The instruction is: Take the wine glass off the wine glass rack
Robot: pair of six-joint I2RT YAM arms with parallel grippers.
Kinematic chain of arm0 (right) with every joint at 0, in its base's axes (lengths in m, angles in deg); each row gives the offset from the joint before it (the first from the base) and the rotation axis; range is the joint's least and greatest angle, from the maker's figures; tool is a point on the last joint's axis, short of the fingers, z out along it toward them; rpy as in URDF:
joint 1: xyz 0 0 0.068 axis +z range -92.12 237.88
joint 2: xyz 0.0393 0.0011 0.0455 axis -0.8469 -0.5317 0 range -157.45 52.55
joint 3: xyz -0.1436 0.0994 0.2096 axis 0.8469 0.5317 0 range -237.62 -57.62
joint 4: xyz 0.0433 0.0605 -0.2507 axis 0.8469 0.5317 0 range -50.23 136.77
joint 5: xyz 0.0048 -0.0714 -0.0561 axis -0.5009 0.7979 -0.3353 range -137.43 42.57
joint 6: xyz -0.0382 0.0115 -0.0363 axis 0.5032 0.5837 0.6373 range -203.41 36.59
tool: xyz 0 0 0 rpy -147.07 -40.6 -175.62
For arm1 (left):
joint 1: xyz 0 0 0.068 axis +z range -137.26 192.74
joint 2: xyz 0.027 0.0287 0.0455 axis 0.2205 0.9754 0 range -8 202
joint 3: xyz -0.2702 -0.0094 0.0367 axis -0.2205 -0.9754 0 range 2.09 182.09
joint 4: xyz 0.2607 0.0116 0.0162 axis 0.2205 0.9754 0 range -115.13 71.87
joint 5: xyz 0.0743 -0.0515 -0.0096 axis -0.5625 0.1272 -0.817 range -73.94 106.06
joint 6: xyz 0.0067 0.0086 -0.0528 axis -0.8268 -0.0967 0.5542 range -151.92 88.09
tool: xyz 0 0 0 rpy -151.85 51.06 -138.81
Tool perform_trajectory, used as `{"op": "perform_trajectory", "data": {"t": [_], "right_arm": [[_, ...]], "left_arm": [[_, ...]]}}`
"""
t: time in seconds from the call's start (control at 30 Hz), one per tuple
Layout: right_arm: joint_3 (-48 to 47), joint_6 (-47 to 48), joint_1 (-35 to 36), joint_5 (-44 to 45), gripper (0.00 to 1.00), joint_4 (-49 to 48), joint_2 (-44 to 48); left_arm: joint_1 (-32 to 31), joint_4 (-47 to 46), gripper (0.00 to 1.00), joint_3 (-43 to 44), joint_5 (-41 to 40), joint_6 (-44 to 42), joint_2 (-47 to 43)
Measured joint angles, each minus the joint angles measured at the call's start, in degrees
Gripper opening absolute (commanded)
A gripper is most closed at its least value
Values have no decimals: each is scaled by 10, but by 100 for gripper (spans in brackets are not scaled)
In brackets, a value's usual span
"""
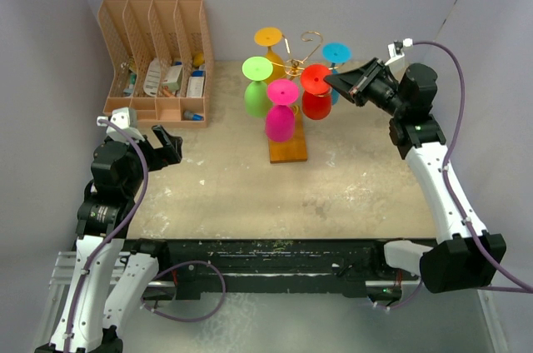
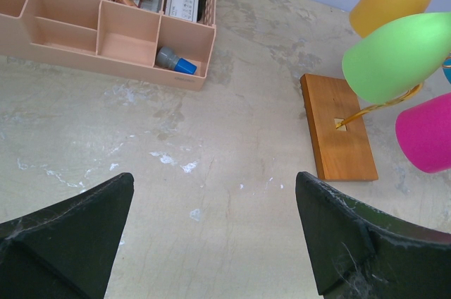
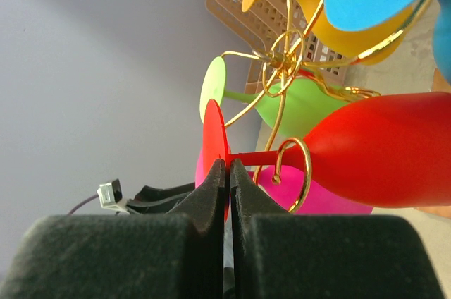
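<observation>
The wine glass rack is a gold wire stand on an orange-brown wooden base. Several plastic glasses hang upside down on it. My right gripper is shut on the rim of the red glass's foot disc. The red glass hangs at the rack's right side. In the right wrist view its stem passes through a gold curl, and its bowl lies to the right. My left gripper is open and empty, high at the left over bare table.
Green, pink, yellow and blue glasses hang on the same rack, close round the red one. A peach slotted organizer with small items stands at the back left. Grey walls close the back and sides.
</observation>
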Motion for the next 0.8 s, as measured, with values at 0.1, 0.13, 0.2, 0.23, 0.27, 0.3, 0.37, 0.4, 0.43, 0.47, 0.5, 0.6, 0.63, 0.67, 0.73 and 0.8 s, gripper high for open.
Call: {"op": "perform_trajectory", "data": {"t": [0.1, 0.13, 0.2, 0.23, 0.27, 0.3, 0.37, 0.4, 0.43, 0.47, 0.5, 0.6, 0.63, 0.67, 0.73, 0.8], "right_arm": [[-10, 2, 2, 8, 0, 0, -10], [-13, 2, 2, 12, 0, 1, -15], [-18, 3, 2, 19, 0, 1, -25], [-20, 4, 2, 27, 0, 4, -30], [-21, 4, 2, 30, 0, 5, -33], [-21, 5, 2, 35, 0, 7, -36], [-21, 5, 2, 45, 0, 14, -40], [-21, 5, 2, 48, 0, 16, -40], [-21, 5, 2, 54, 0, 18, -40], [-21, 5, 2, 57, 0, 17, -40], [-21, 5, 2, 62, 0, 17, -39], [-20, 5, 2, 81, 0, 21, -30], [-20, 6, 2, 89, 0, 23, -26], [-20, 7, 2, 96, 0, 27, -20], [-20, 9, 2, 112, 0, 35, -7], [-20, 13, 3, 129, 0, 47, 9]], "left_arm": [[0, 0, 99, 0, 0, 0, 0], [0, 0, 99, 0, 0, 0, 0], [0, 0, 99, 0, 0, 0, 0], [0, 0, 99, 0, 0, 0, 0], [0, 0, 99, 0, 0, 0, 0], [0, 0, 99, 0, 0, 0, 0], [0, 0, 99, 0, 0, 0, 0], [0, 0, 99, 0, 0, 0, 0], [0, 0, 99, 0, 0, 0, 0], [0, 0, 99, 0, 0, 0, 0], [0, 0, 99, 0, 0, 0, 0], [0, 0, 99, 0, 0, 0, 0], [0, 0, 99, 0, 0, 0, 0], [0, 0, 99, 0, 0, 0, 0], [0, 0, 99, 0, 0, 0, 1], [0, 0, 99, 0, 0, 0, 2]]}}
